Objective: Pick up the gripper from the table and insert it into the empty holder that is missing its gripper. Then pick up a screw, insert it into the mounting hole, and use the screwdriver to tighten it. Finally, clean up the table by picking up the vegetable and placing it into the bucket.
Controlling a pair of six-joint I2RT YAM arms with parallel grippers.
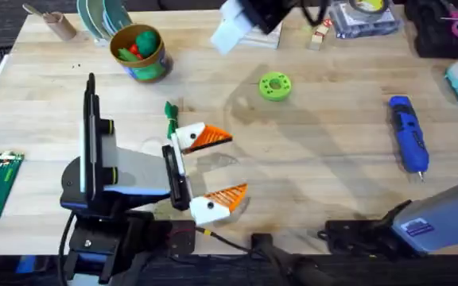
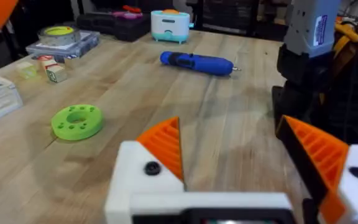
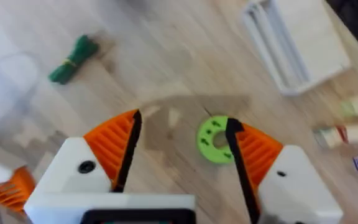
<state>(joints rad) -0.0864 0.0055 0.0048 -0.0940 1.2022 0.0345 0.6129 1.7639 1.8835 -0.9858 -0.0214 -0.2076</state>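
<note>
The wooden table (image 1: 332, 175) carries all the task items. The right arm (image 1: 444, 218) rises from its base at the lower right, close under the overhead camera.

Note that the left gripper (image 1: 235, 164) sits low over the near middle of the table. Its fingers are spread wide apart with only bare wood between them, so it has hold of nothing. Each white holder (image 1: 188, 137) on it carries an orange ribbed pad (image 1: 215, 138).

The right gripper (image 3: 184, 119) hangs above the far middle of the table and faces down. Its fingers are likewise spread wide and grip nothing. In its wrist view you see the lime-green disc (image 3: 215, 138) on the table below, between the two fingers.

Locate the bucket (image 1: 140, 52) upright at the far left, with green and red items inside it.

Locate the screwdriver (image 1: 408, 133) lying flat at the right side, well apart from both grippers, its bit pointing toward the near edge.

Locate the vegetable (image 1: 171, 115) lying on the table just beside the far finger of the left gripper, between that finger and the bucket. You cannot tell whether it touches the finger.
</note>
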